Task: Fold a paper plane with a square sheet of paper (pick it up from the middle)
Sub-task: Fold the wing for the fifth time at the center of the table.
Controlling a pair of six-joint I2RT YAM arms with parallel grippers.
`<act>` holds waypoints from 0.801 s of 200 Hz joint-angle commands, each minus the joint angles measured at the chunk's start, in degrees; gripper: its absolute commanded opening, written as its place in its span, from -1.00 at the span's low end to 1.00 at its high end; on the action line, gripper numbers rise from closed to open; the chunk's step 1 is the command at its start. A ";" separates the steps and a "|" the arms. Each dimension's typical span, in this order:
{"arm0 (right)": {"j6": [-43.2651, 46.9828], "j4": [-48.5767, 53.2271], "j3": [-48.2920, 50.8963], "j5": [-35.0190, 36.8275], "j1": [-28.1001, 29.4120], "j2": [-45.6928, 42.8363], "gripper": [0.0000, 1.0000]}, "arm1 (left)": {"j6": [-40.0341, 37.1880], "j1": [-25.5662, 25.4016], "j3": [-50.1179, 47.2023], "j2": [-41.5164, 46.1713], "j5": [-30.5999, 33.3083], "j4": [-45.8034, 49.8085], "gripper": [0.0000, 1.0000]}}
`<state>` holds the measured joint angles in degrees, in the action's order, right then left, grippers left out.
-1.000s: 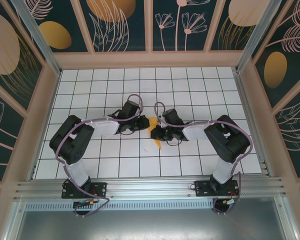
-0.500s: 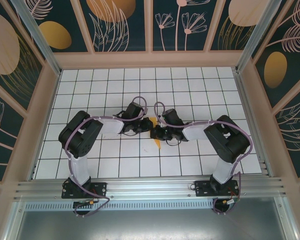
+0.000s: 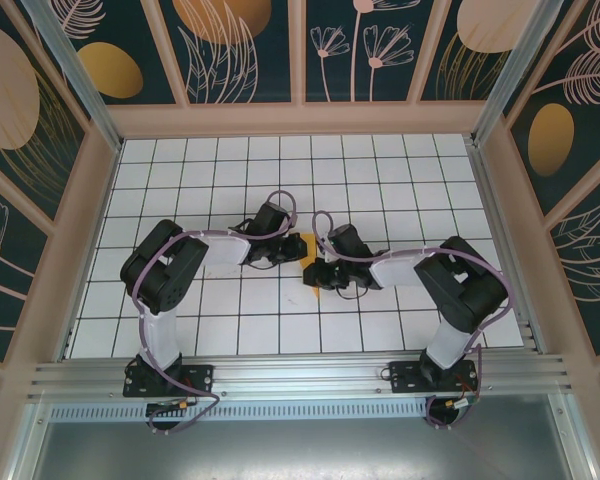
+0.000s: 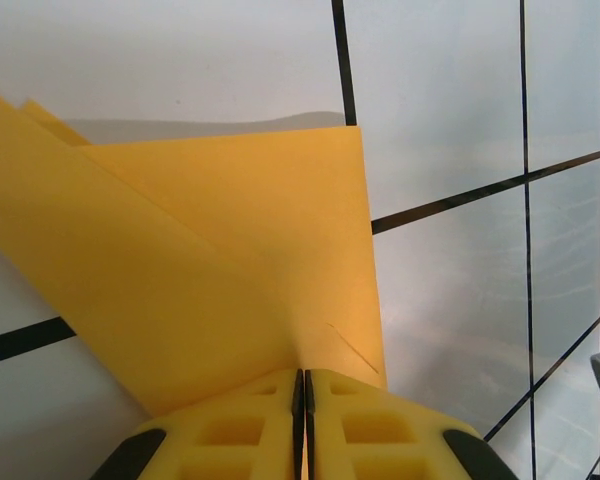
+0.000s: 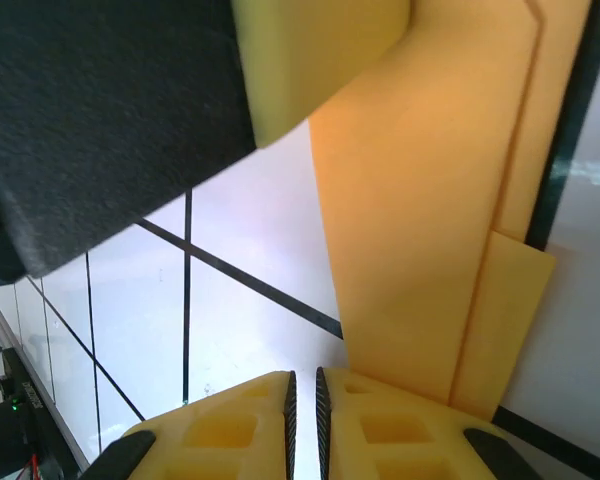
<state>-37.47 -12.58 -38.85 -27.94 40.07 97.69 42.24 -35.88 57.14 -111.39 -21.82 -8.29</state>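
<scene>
Two grippers flanked a folded sheet of orange paper (image 3: 302, 244) at the middle of the white gridded table (image 3: 380, 180), seen from above. The left gripper (image 3: 287, 252) sat at the paper's left and the right gripper (image 3: 314, 272) at its lower right, their tips near each other with orange showing between and just below them.

In the left wrist view, the left gripper's yellow fingers (image 4: 230, 430) were pressed together at bottom centre, clamped on the paper's lower edge where a crease ran into the slit. The paper (image 4: 230, 250) fanned up and to the left, and its top edge cast a shadow on the tiles.

In the right wrist view, the right gripper's fingers (image 5: 230, 430) stood almost together at the bottom of the frame, a narrow gap of pale tile between them. The paper (image 5: 420, 220) rose from behind the right-hand finger toward the upper right; whether it was pinched could not be told. One yellow finger (image 5: 320, 50) of the left gripper overlapped the paper at top centre.
</scene>
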 commanded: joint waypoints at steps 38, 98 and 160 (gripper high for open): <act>-1.33 1.20 5.20 -3.79 0.62 -2.26 -0.65 | -2.14 -0.30 0.00 -3.81 5.01 4.95 -0.77; -1.53 0.41 9.15 -5.73 1.12 -3.41 -0.64 | -2.18 -0.24 0.76 -4.09 5.13 5.55 -0.79; -1.43 2.97 10.52 -4.10 1.39 -6.95 -0.64 | -2.42 -0.25 1.04 -2.93 5.17 5.95 -0.78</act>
<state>-38.37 -17.37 -29.93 -30.55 40.56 91.88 41.54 -36.07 58.11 -111.72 -21.37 -6.90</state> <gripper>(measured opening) 0.177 0.107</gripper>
